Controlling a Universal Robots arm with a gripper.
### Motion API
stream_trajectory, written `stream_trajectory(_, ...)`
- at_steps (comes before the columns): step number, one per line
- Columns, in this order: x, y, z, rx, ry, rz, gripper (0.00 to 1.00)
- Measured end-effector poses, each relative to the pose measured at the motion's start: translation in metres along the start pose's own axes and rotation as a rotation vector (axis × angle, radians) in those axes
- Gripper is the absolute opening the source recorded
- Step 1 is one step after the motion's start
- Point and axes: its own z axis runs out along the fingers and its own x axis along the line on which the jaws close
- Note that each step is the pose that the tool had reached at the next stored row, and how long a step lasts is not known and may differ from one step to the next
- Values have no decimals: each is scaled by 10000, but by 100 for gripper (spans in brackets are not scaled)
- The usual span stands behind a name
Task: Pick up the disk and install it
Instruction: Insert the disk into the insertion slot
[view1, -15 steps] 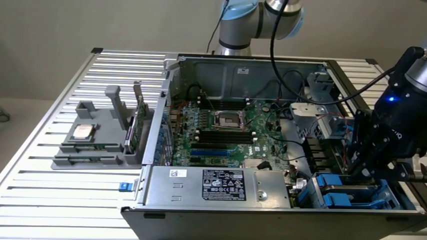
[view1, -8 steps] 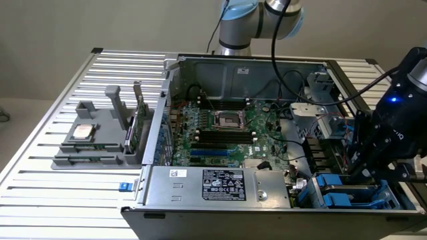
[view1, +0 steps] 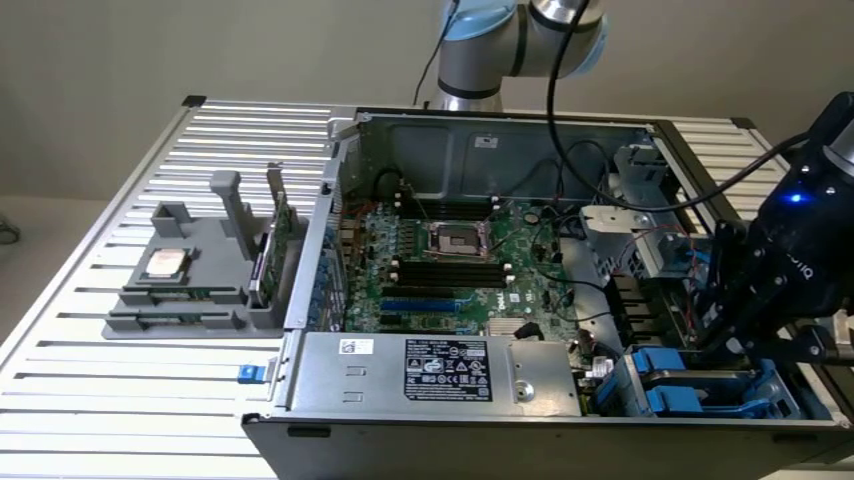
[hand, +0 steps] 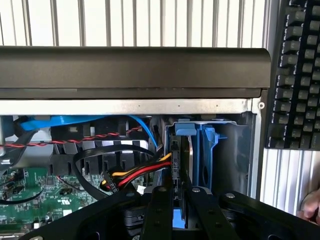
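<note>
In the wrist view the disk (hand: 182, 150) is seen edge-on: a thin dark and silver slab in a bright blue carrier, standing upright in the drive bay beside a second blue carrier (hand: 207, 150). My gripper (hand: 176, 194) has its two black fingers (hand: 157, 210) close together on the disk's near end, with blue plastic showing between them. In the exterior view the gripper (view1: 727, 345) reaches down into the corner of the open computer case at that view's right, just above the blue carriers (view1: 674, 385) of the bay.
Red, yellow and black cables (hand: 135, 172) and a blue cable (hand: 75, 121) run beside the bay. The case's black front edge (hand: 135, 70) lies beyond it. A keyboard (hand: 297, 75) and a hand (hand: 312, 205) are beside the case. A grey holder (view1: 180, 290) carries a CPU chip (view1: 166, 263) and a green card (view1: 283, 250).
</note>
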Motion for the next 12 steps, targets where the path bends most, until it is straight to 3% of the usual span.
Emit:
stream_trajectory(7, 0, 68, -3, 115, 12, -7, 17)
stream_trajectory(12, -34, 74, 4, 162, 13, -12, 17)
